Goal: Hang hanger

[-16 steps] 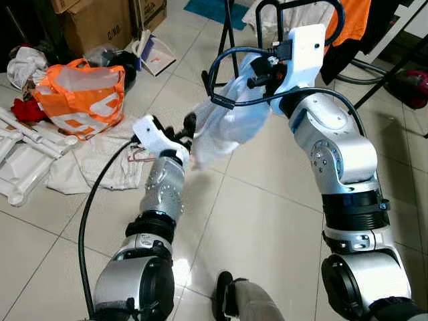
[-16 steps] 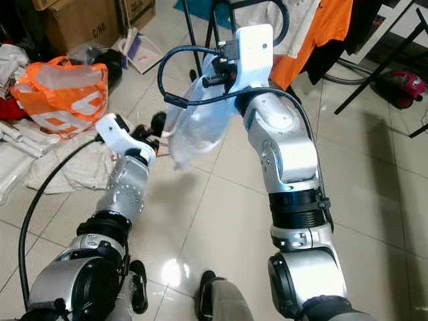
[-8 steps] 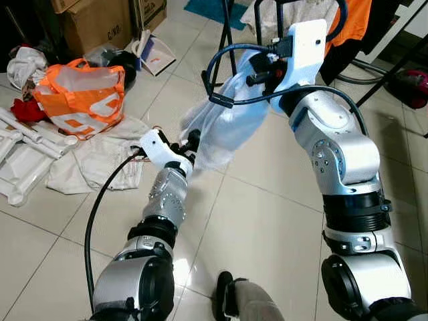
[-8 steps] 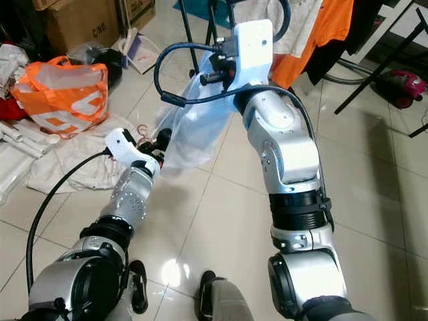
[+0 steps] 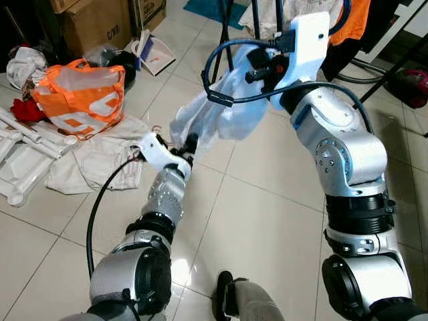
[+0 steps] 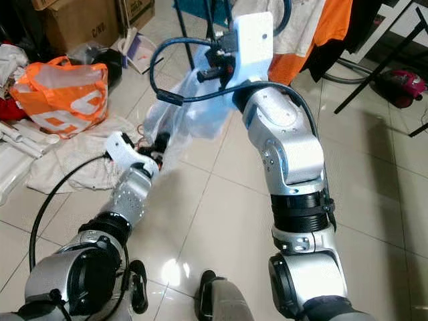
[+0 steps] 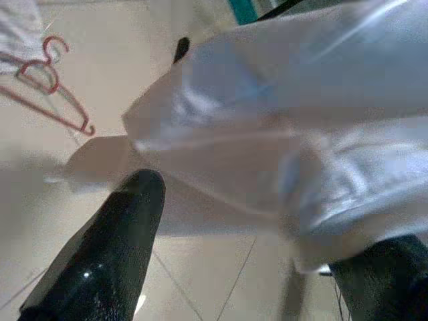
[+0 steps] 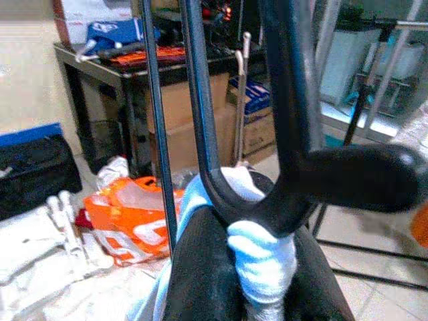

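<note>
Pale-blue garment (image 5: 231, 100) pinched by right hand (image 8: 257, 267), seemingly with hanger (image 8: 281, 167).

Between my two black fingers (image 7: 107, 254) hangs a pale blue-white garment (image 7: 287, 134), blurred, its lower edge just above them. Red wire hangers (image 7: 50, 93) lie on the tiled floor (image 7: 120, 53) beyond.

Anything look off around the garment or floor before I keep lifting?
Yes. Red hangers lie loose on the tiles beside crumpled white cloth and an orange bag. The pale blue garment hangs bunched from the right gripper, its lower edge near the left gripper.
</note>
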You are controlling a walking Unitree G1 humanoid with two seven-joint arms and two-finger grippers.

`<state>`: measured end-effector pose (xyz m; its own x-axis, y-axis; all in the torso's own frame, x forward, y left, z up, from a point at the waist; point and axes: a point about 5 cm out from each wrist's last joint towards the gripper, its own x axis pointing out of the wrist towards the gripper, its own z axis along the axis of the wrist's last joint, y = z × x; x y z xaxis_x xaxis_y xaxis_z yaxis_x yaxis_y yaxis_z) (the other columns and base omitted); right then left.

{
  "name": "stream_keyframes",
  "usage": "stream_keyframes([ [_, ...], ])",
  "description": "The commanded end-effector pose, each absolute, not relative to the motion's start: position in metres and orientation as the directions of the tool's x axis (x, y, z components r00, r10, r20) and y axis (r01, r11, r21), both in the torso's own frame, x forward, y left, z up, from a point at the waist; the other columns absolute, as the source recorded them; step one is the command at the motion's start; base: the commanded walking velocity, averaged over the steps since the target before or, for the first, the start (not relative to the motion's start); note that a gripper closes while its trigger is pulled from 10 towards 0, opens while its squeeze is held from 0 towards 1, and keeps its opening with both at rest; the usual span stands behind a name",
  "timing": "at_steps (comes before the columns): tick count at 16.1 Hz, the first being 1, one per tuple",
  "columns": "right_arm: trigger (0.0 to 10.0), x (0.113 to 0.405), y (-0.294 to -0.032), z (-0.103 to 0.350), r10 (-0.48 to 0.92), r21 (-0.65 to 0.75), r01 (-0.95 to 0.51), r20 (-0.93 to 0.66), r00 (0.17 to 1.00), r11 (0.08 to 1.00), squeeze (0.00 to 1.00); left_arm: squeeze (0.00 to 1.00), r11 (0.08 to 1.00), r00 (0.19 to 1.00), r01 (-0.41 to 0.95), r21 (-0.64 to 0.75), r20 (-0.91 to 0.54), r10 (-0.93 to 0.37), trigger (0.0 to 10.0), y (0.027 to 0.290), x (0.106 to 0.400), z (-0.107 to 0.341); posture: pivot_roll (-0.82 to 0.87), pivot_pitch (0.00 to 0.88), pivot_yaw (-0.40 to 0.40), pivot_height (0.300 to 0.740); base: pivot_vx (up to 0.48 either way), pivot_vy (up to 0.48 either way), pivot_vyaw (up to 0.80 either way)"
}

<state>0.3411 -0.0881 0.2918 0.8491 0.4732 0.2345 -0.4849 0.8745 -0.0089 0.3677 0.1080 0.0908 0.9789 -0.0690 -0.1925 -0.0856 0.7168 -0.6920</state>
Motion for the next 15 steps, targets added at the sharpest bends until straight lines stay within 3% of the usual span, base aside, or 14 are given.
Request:
stream_keyframes([
  [1, 0.0, 0.334, -0.090, 0.303, 0.488, -0.016, -0.504, 0.281, 0.827, 0.863, 0.00, 0.00, 0.724, 0.973, -0.096, -0.683, -0.217, -0.076, 10.0, 0.105, 0.368, 0.090, -0.20, 0.233, -0.154, 0.740, 0.000, 0.000, 0.00],
  [2, 0.0, 0.333, -0.090, 0.305, 0.495, -0.017, -0.512, 0.285, 0.821, 0.859, 0.00, 0.00, 0.736, 0.973, -0.102, -0.670, -0.222, -0.067, 4.3, 0.108, 0.369, 0.090, -0.20, 0.231, -0.155, 0.740, 0.000, 0.000, 0.00],
  [3, 0.0, 0.332, -0.090, 0.307, 0.505, -0.017, -0.524, 0.292, 0.812, 0.852, 0.00, 0.00, 0.747, 0.973, -0.107, -0.656, -0.222, -0.056, 0.0, 0.111, 0.370, 0.091, -0.20, 0.231, -0.155, 0.740, 0.000, 0.000, 0.00],
  [15, 0.0, 0.325, -0.086, 0.307, 0.576, -0.040, -0.592, 0.294, 0.763, 0.805, 0.00, 0.00, 0.755, 0.968, -0.125, -0.644, -0.246, -0.050, 0.0, 0.116, 0.368, 0.084, -0.20, 0.225, -0.157, 0.740, 0.000, 0.000, 0.00],
])
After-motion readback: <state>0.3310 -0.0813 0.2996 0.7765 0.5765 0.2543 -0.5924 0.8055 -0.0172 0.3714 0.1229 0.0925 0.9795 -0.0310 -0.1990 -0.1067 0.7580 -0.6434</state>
